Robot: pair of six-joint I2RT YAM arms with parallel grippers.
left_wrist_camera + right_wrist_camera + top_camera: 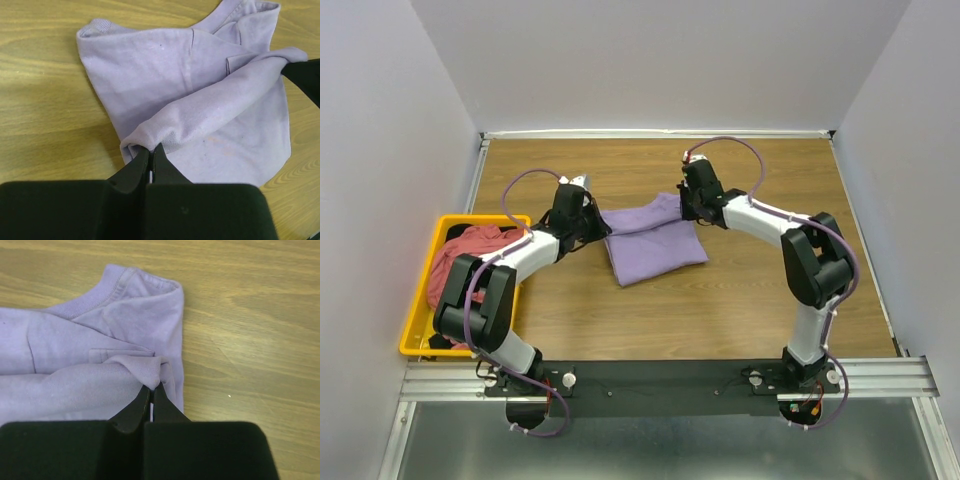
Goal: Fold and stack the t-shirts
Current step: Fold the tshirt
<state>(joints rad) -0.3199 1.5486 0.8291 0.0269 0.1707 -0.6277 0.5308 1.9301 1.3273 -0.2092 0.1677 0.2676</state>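
A lavender-purple t-shirt [655, 243] lies partly folded in the middle of the wooden table. My left gripper [594, 224] is at its left edge and, in the left wrist view, is shut [151, 148] on a pinched fold of the shirt [165, 75]. At the shirt's far right corner, near the collar, my right gripper [691, 206] is shut [152, 387] on another bunched corner of the shirt [95, 340]. A roll of cloth is stretched between the two grips. A dusty red-pink t-shirt [470, 250] lies crumpled in the bin.
A yellow plastic bin [418, 335] stands at the table's left edge, beside the left arm. Grey walls close in the table at the back and on both sides. Bare wood [720, 310] shows in front of the lavender shirt.
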